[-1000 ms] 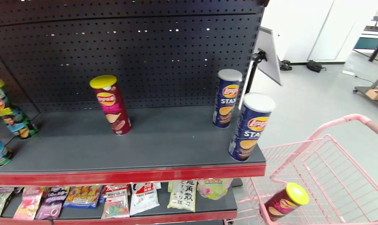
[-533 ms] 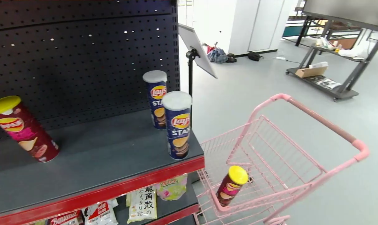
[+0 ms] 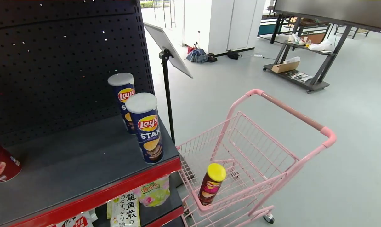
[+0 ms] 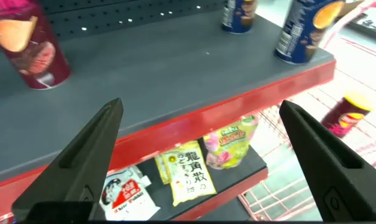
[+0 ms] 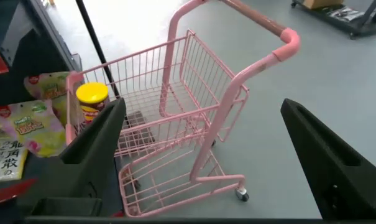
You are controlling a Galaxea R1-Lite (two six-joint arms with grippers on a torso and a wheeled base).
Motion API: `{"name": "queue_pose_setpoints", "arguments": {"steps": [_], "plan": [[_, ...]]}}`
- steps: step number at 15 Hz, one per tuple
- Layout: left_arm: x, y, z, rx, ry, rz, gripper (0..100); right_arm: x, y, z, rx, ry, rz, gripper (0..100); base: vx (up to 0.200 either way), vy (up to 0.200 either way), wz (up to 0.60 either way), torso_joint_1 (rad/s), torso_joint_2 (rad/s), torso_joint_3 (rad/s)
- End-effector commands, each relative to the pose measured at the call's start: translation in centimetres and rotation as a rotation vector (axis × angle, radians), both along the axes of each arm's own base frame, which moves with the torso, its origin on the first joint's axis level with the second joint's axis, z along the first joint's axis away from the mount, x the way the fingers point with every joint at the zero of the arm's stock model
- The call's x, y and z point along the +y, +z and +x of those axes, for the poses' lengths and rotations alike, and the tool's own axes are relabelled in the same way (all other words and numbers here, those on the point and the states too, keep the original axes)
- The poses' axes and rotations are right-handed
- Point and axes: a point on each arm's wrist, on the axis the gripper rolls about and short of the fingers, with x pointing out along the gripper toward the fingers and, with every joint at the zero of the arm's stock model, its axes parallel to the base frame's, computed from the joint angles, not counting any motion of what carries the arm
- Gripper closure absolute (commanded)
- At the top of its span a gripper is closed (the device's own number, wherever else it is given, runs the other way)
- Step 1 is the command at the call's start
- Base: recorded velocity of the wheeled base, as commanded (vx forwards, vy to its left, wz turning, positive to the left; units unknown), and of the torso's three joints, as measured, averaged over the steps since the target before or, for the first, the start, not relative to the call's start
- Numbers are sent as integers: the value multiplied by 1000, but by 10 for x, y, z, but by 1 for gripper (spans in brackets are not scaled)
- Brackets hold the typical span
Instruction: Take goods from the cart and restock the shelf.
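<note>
Head view: a yellow-lidded can (image 3: 212, 184) leans inside the pink cart (image 3: 291, 110), beside the shelf (image 3: 67, 157)

Left wrist view: the left pincer (image 4: 200, 106) is spread wide, with the shelf edge ahead of it

Right wrist view: the right pincer (image 5: 203, 102) is spread wide, with the cart ahead between its fingers and the can near one finger

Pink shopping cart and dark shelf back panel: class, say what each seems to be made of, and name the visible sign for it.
Pink shopping cart: probably coated metal wire. Thin rods form an open grid under a thicker tubular handle, all in an even matt pink.
Dark shelf back panel: likely painted sheet metal. It is flat, with regular rows of small holes, and light shines through some of them.
</note>
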Motion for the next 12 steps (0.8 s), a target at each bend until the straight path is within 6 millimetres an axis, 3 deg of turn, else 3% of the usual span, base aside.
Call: {"name": "queue_pose_setpoints", "arguments": {"steps": [1,12], "plan": [[0,0,0,1,-1,0,0,0,0,0,3,1,0,0,0,0,0,-129,334,183],[0,0,0,1,-1,0,0,0,0,0,0,1,0,0,0,0,0,-139,348,204]]}}
